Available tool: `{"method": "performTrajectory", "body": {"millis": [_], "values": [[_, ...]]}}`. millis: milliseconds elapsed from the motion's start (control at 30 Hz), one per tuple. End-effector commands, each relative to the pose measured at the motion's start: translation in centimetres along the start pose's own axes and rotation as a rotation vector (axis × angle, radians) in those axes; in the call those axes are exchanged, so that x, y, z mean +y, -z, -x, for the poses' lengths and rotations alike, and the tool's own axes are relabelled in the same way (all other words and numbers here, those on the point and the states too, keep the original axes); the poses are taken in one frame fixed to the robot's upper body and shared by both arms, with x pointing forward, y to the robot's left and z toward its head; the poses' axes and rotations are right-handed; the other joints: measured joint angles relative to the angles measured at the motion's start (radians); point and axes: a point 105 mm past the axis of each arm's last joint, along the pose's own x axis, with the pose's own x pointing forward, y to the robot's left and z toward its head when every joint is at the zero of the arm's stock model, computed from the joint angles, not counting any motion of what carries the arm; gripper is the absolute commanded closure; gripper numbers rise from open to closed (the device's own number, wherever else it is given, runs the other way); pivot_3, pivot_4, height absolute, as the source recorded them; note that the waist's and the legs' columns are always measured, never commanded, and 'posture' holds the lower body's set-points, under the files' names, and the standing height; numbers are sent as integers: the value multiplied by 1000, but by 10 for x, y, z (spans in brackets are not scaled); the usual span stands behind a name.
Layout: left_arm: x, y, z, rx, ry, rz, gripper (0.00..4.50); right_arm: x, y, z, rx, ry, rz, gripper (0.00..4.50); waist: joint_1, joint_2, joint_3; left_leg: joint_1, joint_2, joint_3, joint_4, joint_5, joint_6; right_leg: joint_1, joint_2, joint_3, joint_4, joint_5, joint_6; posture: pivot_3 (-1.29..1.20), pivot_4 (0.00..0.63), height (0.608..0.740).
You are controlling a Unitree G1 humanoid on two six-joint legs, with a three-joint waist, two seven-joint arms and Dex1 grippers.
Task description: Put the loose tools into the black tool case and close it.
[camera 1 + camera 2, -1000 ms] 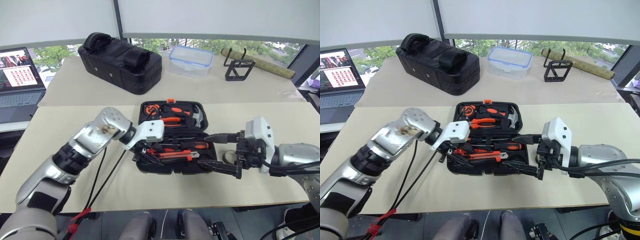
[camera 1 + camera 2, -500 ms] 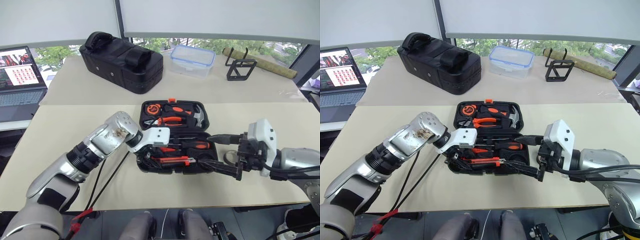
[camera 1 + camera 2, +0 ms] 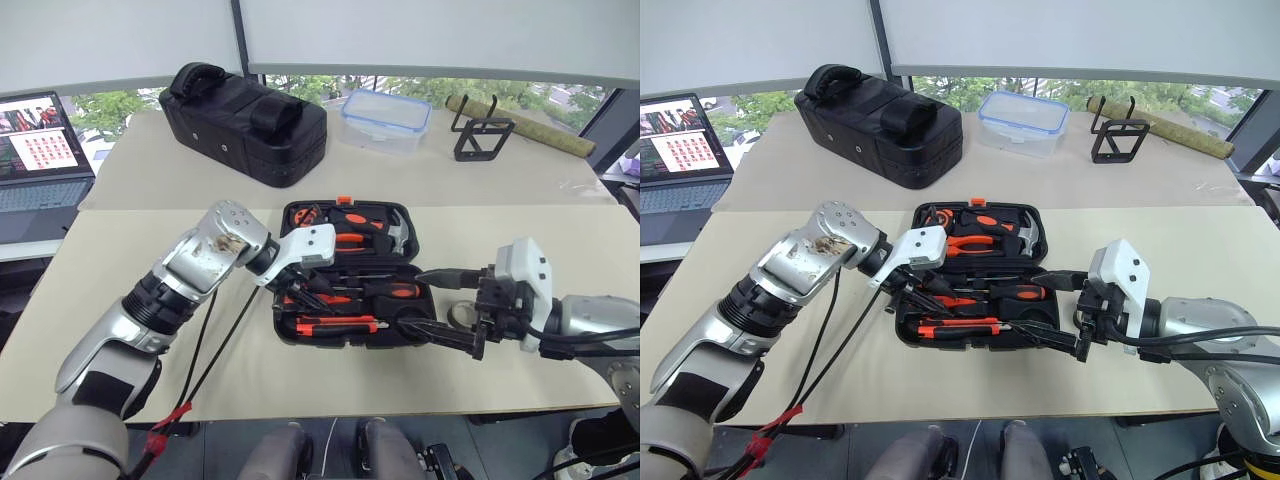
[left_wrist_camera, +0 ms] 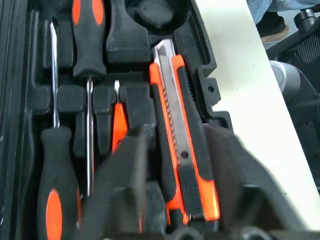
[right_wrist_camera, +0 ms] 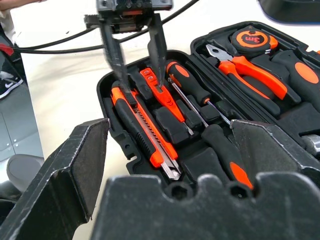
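My left gripper (image 5: 135, 55) hangs over the near-left end of the flat black moulded plastic tool case (image 3: 290, 335), which lies open on the beige table (image 3: 120, 300). Its two black fingers (image 5: 112, 50) stand a little apart and grasp nothing. One tip is just over the orange-black utility knife (image 5: 142, 125); the other is at the slim orange tester screwdriver (image 5: 162, 97). Both tools lie in their recesses in the near half of the case.

Beside those two lie two black-and-orange-handled screwdrivers (image 5: 192, 90), head to tail. That makes four tools in the near half. In the far half I count one pair of orange-handled pliers (image 5: 250, 70), one round orange tape measure (image 5: 252, 37) and one hammer (image 3: 400, 235).

My right gripper (image 3: 440, 305) waits at the case's right end. Its two fingers are spread wide and empty, one above the other. One small tape roll (image 3: 460, 315) lies on the table just behind them, outside the case.

On the far table stand one black fabric bag (image 3: 245, 110), one clear blue-rimmed box (image 3: 383, 120) and one black wire stand (image 3: 480, 135). One laptop (image 3: 35, 150) sits at far left.
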Motion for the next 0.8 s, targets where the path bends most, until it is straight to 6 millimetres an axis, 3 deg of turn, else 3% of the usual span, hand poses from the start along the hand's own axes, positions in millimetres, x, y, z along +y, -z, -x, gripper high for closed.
{"method": "performTrajectory", "body": {"millis": [33,67,367,800], "values": [[-10,1,-6,25,39,-76,4283,2,-7,2,-16,-1,36,0,-1,0,0,0,0,0,0,0,0,0,0,0,0,0,0,0,150,722],[-12,7,-9,59,50,-104,4433,2,-6,2,-14,-1,34,0,-2,0,0,0,0,0,0,0,0,0,0,0,0,0,0,0,150,722],[-18,50,-32,271,94,-210,4433,3,2,3,10,25,0,0,-1,1,-2,2,0,0,-1,0,0,2,0,0,0,0,0,0,150,722],[-12,62,-38,309,60,-242,4433,3,6,5,10,53,-21,0,1,6,-6,16,1,0,-3,-3,4,17,0,1,-3,-1,2,0,150,722]]}}
